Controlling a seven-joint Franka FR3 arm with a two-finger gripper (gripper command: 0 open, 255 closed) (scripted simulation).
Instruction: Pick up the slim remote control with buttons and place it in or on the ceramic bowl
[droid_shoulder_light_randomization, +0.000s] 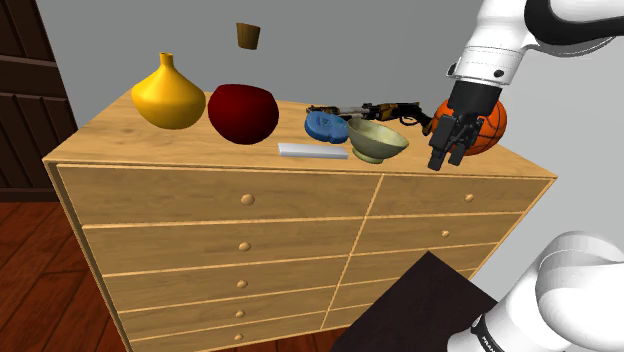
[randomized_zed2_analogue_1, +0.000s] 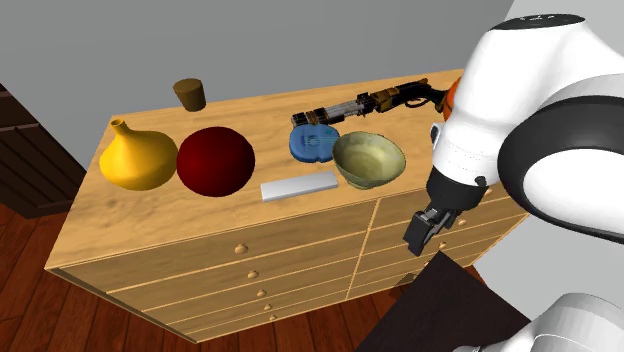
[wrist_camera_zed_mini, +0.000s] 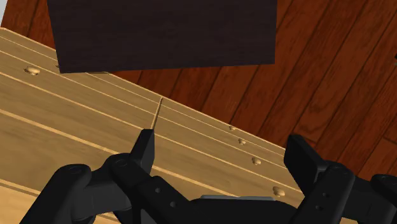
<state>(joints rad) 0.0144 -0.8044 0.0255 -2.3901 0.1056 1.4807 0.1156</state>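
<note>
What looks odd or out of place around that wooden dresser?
The small brown tapered cup seems to hang in front of the grey wall, above the wooden dresser, with nothing visible beneath it in the shoulder view.

The dresser top (randomized_zed2_analogue_1: 150, 215) in front of the bowl (randomized_zed2_analogue_1: 368, 158) lies bare down to the drawer edge, broken only by the flat pale remote (randomized_zed2_analogue_1: 299, 186) just beside the bowl, but there is hardly any room there. Behind the bowl stand a blue object (randomized_zed2_analogue_1: 312, 143), close to its rim, and a long toy gun (randomized_zed2_analogue_1: 365, 102). A basketball (droid_shoulder_light_randomization: 492, 128) stands near the bowl on the shoulder view's right, and a dark red round vase (randomized_zed2_analogue_1: 214, 160) stands beyond the remote.
</note>
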